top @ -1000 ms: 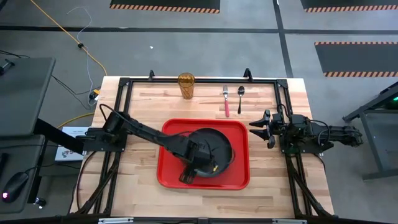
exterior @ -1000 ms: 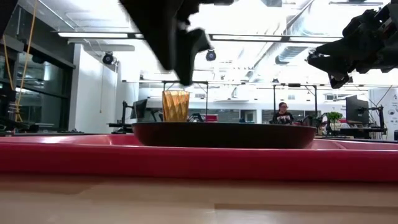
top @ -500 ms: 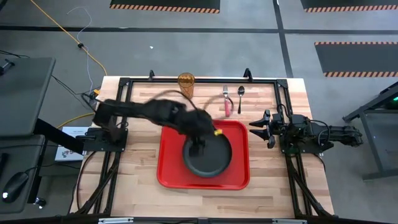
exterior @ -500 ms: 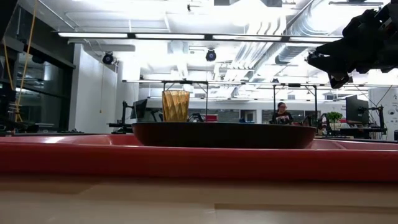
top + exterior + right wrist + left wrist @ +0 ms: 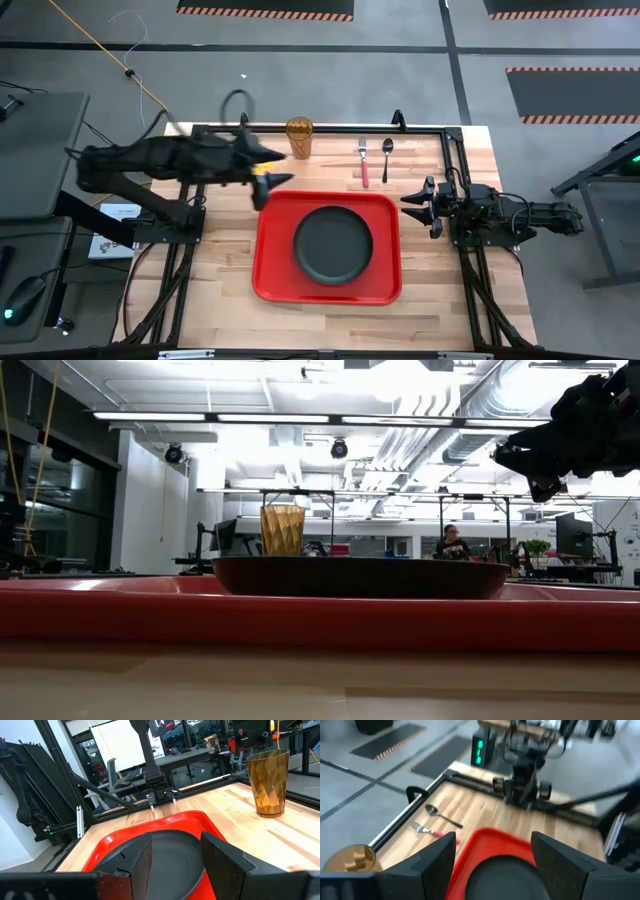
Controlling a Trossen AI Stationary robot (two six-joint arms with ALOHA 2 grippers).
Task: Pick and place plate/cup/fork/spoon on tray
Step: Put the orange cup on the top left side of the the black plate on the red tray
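The dark plate [image 5: 333,244] lies flat on the red tray [image 5: 272,280] at the table's middle. The amber cup [image 5: 299,138] stands upright at the far edge. The pink-handled fork [image 5: 364,163] and the dark spoon [image 5: 387,157] lie on the wood at the far right of the tray. My left gripper [image 5: 268,167] is open and empty, raised over the tray's far left corner, near the cup. My right gripper [image 5: 417,207] is open and empty, just off the tray's right edge.
A black metal frame [image 5: 320,130] runs along the table's far edge and sides. Bare wood lies to the left of the tray [image 5: 225,250] and along the near edge. A person [image 5: 454,541] sits far behind in the room.
My left gripper has risen off the plate and swung toward the table's far left, ending over the tray's far left corner near the cup. The plate stays on the tray, now fully uncovered. My right arm has kept still.
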